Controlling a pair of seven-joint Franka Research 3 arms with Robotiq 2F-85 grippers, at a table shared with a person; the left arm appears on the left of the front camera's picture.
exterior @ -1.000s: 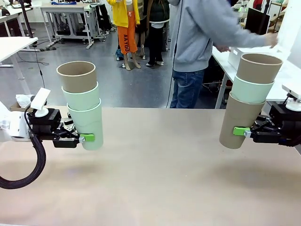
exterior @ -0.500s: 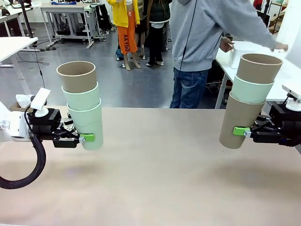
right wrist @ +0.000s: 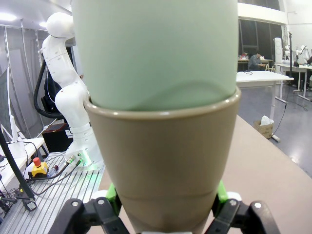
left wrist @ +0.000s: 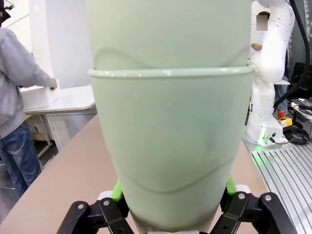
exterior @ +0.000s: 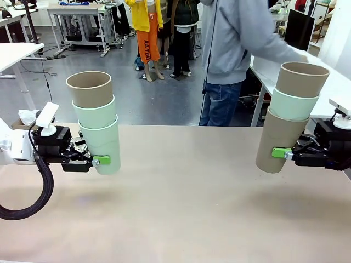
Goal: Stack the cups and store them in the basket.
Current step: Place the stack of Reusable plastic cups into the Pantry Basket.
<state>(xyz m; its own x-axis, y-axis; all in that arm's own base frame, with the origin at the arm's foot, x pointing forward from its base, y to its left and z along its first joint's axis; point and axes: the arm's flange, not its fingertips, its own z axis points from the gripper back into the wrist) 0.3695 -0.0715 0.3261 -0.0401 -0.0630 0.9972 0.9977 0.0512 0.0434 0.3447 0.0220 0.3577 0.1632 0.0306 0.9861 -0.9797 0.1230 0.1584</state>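
Left side: left arm (exterior: 22, 149) comes in low over the counter (exterior: 181, 213), wrist level. Left jaws clenched on the lowest cup of a three-cup stack (exterior: 97, 127), green pads (left wrist: 117, 189) pressed to either side near its base. Order bottom to top: mint cup (exterior: 104, 148), mint cup (exterior: 96, 116), brown cup (exterior: 90, 89). Stack leans a little, its open mouth tipped toward picture left. I read the base as hanging clear of the counter, with a faint shadow beneath it.

Right side: right arm (exterior: 329, 145) reaches in from the edge. Right jaws clenched on the bottom cup of the other stack (exterior: 289, 118), green pad (right wrist: 111, 194) against its wall low down. Order bottom to top: brown cup (exterior: 277, 139), mint cup (exterior: 293, 105), brown cup (exterior: 300, 78). This one leans the other way, its mouth toward picture right, and is also off the counter.

The two stacks sit well apart, with bare counter between them.

Far side: a person (exterior: 236, 44) in a grey top and jeans stands turned toward a white side table (exterior: 274, 68), one arm stretched over it. From the left wrist I see their hand (left wrist: 52, 85) at a white box-like thing (left wrist: 34, 97) on that table; I cannot tell whether it is the basket
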